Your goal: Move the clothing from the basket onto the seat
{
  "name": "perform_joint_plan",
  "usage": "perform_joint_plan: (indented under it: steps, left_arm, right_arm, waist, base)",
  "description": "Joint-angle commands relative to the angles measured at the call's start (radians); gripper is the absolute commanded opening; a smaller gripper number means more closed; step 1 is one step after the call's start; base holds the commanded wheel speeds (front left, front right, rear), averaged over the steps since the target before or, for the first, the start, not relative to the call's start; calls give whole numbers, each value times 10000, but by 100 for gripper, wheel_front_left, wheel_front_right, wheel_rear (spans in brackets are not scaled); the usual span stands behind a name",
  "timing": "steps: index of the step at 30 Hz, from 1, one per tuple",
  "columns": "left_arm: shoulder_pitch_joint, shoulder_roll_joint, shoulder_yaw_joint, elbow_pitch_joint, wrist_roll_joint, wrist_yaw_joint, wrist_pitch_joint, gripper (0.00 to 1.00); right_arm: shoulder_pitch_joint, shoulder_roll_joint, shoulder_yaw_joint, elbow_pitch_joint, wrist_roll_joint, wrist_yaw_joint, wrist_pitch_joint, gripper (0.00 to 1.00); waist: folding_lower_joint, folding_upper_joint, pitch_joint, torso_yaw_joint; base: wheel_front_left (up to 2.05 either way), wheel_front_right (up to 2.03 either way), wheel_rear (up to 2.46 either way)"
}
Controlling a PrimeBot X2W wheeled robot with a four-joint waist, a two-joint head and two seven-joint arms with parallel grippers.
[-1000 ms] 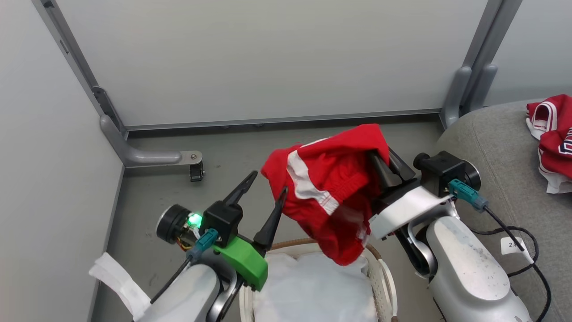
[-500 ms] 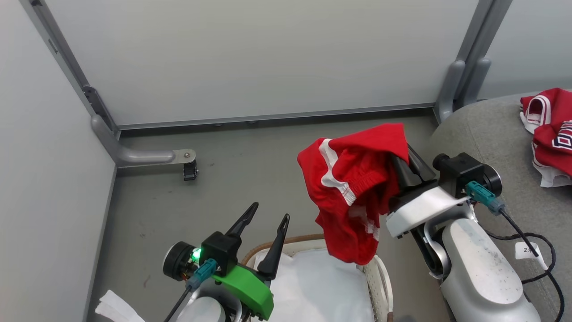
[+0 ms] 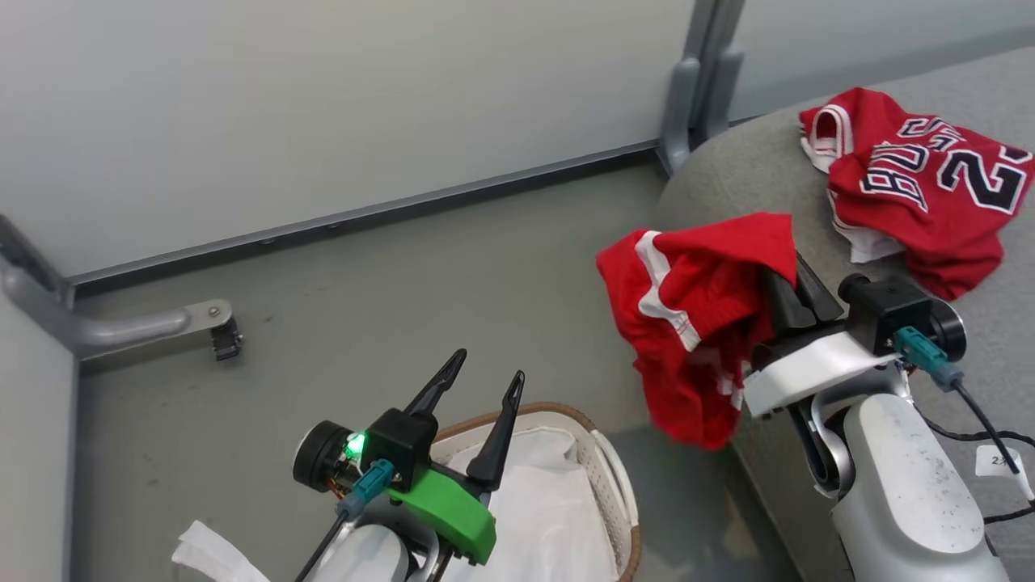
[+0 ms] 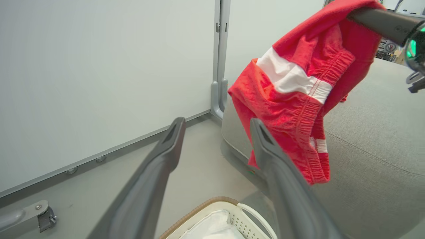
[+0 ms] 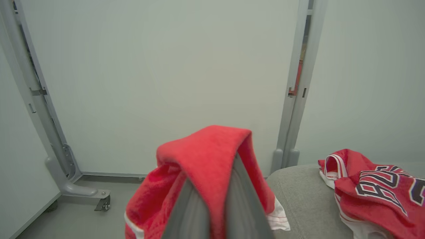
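My right gripper [image 3: 780,271] is shut on red shorts with white trim [image 3: 695,315], which hang in the air over the left edge of the grey seat [image 3: 728,182]. The same shorts [image 4: 298,96] dangle in the left wrist view and drape over my fingers [image 5: 212,166] in the right wrist view. A red jersey with black-and-white lettering [image 3: 922,186] lies crumpled on the seat. My left gripper [image 3: 485,380] is open and holds nothing, above the cream basket [image 3: 602,461], which holds a white crinkly sheet [image 3: 534,501].
Pale partition walls [image 3: 323,105] with grey metal posts [image 3: 695,81] close the back. A caster foot [image 3: 222,335] stands on the grey floor at left. Black cables [image 3: 994,436] run beside my right arm over the seat.
The head camera has turned right, bringing more of the seat and the jersey into view. My right gripper has carried the shorts from above the basket toward the seat's edge. My left gripper has dropped back.
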Motion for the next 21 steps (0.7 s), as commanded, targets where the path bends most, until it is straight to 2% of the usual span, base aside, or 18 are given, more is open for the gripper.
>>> perform_joint_plan:
  steps: [1, 6, 10, 17, 21]
  left_arm:
    - [-211, 12, 68, 11, 128, -49, -34, 100]
    - [-445, 39, 72, 82, 398, -155, -35, 100]
    - [-612, 69, 4, 176, 517, -219, -35, 100]
    - [-850, 127, -183, 279, 661, -274, -35, 100]
    - [-986, 253, -215, 305, 695, -280, -35, 100]
  right_arm:
    - [97, -24, -107, -97, -88, -11, -53, 0]
    - [164, -23, -558, -250, -32, -11, -53, 0]
    - [166, -18, -914, -253, 86, -11, -53, 0]
    - [-72, -15, -1366, -235, 236, -11, -53, 0]
    - [-872, -30, -1932, -248, 37, -11, -53, 0]
  waist:
    - [0, 91, 721, -1607]
    - [0, 91, 1256, -2698]
    - [0, 91, 1534, -3151]
    - [0, 91, 1900, -3260]
    - [0, 91, 2144, -3158]
  base:
    - [0, 0, 0]
    - [0, 0, 0]
    - [0, 0, 0]
    - [0, 0, 0]
    - [0, 0, 0]
